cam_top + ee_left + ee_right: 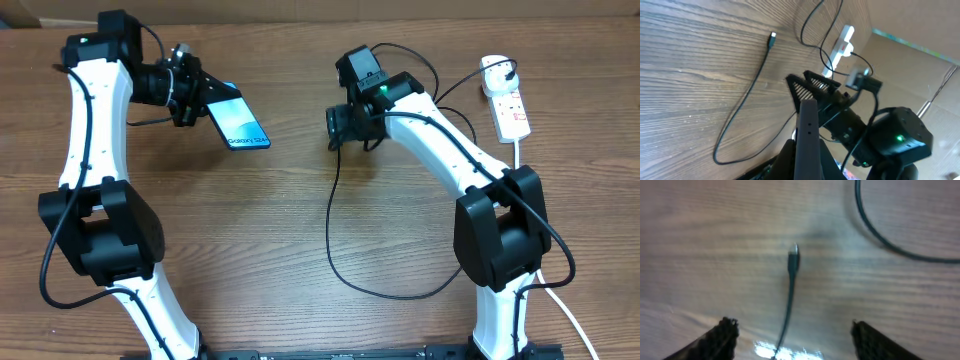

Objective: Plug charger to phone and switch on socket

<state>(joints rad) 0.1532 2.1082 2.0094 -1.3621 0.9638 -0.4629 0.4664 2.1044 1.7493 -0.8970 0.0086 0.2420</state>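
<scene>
Right end effector [792, 328] over charger [792, 263], socket [510, 108] apart

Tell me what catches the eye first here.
The left claw grips the phone, tilted with its blue screen showing, at the upper left of the overhead view. Near the middle, the right claw hangs open over the charger, its tip lying below the fingers. The white socket lies at the far right.

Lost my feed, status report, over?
Left gripper shut on phone, held up. Right gripper open, above charger tip, not gripped. Nothing blocking.
</scene>
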